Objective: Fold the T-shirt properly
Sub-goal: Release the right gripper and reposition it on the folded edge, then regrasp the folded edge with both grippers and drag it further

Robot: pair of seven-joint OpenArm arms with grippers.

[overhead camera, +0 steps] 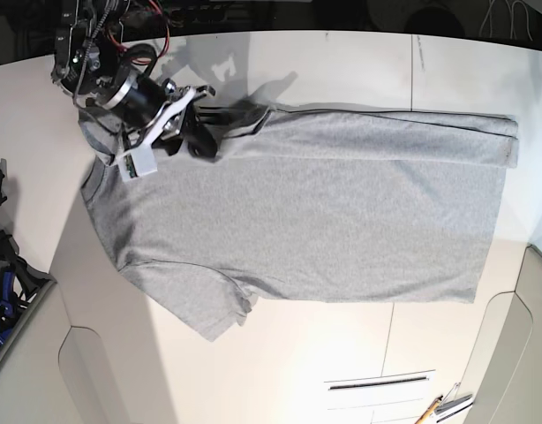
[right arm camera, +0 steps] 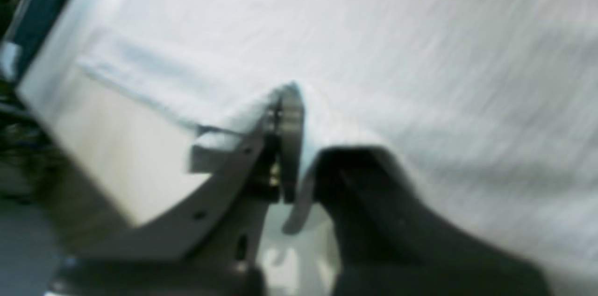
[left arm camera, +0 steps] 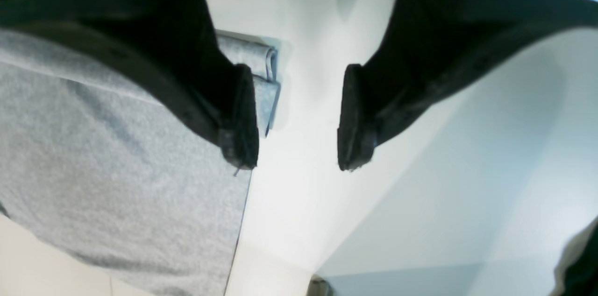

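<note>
Grey cotton T-shirt (overhead camera: 342, 221), long axis running left-right; shoulder end pinched in right fingers (right arm camera: 292, 146), nearer; left fingers (left arm camera: 299, 118) spread beside hem corner.

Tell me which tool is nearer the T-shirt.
Right: the right tool grips the shirt; the left tool is open beside its edge.

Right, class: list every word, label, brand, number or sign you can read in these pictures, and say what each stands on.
None can be read.
T-shirt: no lettering shows on the cloth in view.
Arm: pale marks, too small and blurred to read as text.
</note>
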